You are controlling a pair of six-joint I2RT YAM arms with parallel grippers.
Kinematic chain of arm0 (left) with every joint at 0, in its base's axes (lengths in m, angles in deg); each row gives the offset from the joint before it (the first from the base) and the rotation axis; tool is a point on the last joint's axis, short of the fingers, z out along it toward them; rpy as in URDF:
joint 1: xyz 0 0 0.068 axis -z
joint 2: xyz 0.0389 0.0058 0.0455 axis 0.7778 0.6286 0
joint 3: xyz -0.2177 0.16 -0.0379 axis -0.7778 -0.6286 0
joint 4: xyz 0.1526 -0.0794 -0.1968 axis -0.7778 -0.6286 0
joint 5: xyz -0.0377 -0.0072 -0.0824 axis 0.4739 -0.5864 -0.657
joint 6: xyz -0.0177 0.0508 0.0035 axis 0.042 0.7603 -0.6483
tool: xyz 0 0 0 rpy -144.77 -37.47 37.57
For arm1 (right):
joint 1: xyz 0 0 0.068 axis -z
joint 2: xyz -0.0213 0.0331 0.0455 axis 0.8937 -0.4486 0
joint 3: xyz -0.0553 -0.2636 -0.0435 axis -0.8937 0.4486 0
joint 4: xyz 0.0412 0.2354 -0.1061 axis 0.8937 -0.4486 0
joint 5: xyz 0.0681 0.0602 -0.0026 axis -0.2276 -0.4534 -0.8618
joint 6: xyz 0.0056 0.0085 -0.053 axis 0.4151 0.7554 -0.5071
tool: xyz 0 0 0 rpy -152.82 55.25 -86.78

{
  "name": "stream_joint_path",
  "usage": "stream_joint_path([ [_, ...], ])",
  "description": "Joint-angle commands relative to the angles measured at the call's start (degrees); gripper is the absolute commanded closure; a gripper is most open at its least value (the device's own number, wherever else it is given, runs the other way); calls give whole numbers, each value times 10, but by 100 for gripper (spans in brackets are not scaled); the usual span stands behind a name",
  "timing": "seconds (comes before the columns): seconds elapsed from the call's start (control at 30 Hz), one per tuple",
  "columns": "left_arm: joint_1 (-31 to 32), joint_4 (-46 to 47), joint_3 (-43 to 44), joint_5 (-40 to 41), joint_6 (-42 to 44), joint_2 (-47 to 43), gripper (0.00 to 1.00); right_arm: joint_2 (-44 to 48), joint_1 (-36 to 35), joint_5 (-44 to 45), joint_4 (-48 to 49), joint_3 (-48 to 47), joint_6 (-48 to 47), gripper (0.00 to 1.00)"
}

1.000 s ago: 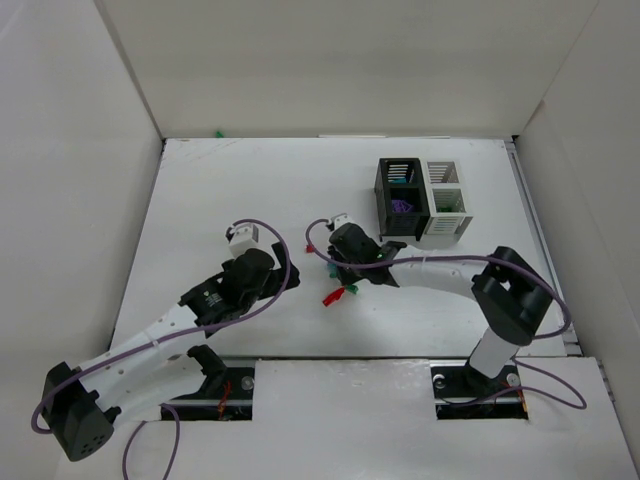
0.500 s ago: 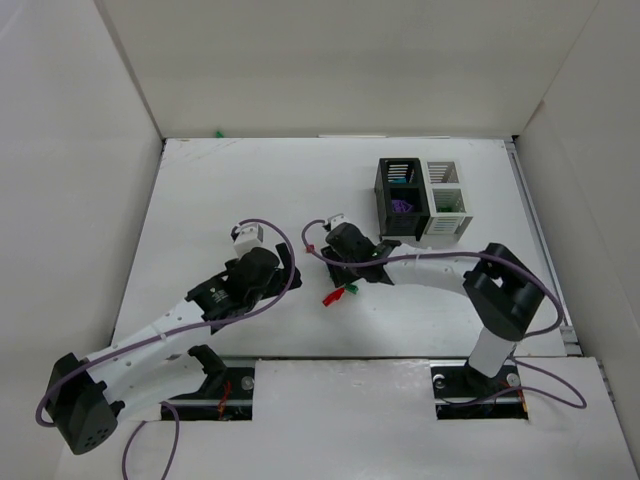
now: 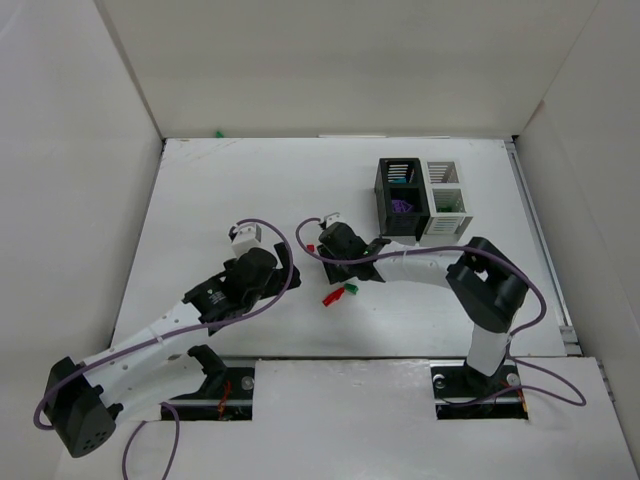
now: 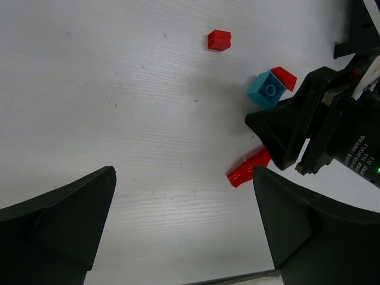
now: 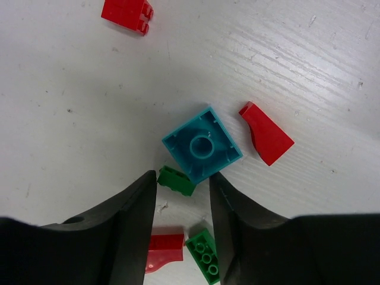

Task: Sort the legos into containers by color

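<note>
The right gripper (image 5: 183, 178) is slightly parted and pinches nothing. A green brick (image 5: 176, 180) lies between its tips, with a teal brick (image 5: 202, 151) just ahead. The green one looks like the target: centre on it, lower squarely and close without nudging the teal. The left gripper (image 4: 183, 178) hangs spread wide, empty.

Our left claw (image 4: 184, 178) hovered with jaws spread wide; our right claw (image 5: 181, 187) pointed down, jaws only narrowly parted.

White table (image 3: 250, 180), loose legos (image 5: 202, 145), twin containers (image 3: 440, 228)
</note>
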Motion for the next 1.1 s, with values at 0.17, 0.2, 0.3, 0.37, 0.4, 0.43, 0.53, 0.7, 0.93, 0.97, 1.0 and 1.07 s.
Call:
stream_joint_path([
  [0.17, -1, -3, 11, 12, -5, -11, 0, -5, -4, 6, 14, -4, 19, 62],
  [0.2, -1, -8, 11, 12, -5, -11, 0, -5, -10, 6, 14, -4, 25, 64],
  [0.3, -1, -8, 11, 12, -5, -11, 0, 0, -10, 6, 14, 2, 30, 68],
  [0.37, -1, -8, 11, 12, -5, -16, 0, 14, -10, 6, 14, 2, 30, 69],
  [0.4, -1, -8, 11, 12, -5, -16, 0, 19, -10, 6, 14, 7, 37, 71],
  [0.43, -1, -8, 11, 12, -5, -16, 0, 25, -10, 6, 14, 7, 37, 71],
  [0.53, -1, -8, 11, 12, -5, -16, 0, 60, -15, 6, 3, 13, 37, 72],
  [0.7, -1, -1, 11, 12, -5, -16, 0, 138, -15, 23, -20, 13, 31, 72],
  [0.93, -1, 32, 22, 7, 21, 19, 0, 172, -15, 133, -96, -30, 26, 72],
  [0.97, -1, 32, 22, 1, 26, 19, 0, 179, -7, 156, -112, -36, 26, 72],
  [1.0, -1, 41, 29, 1, 26, 28, 0, 179, 17, 157, -120, -42, 26, 72],
  [1.07, -6, 50, 36, -4, 39, 44, 0, 198, 50, 150, -120, -48, 31, 73],
])
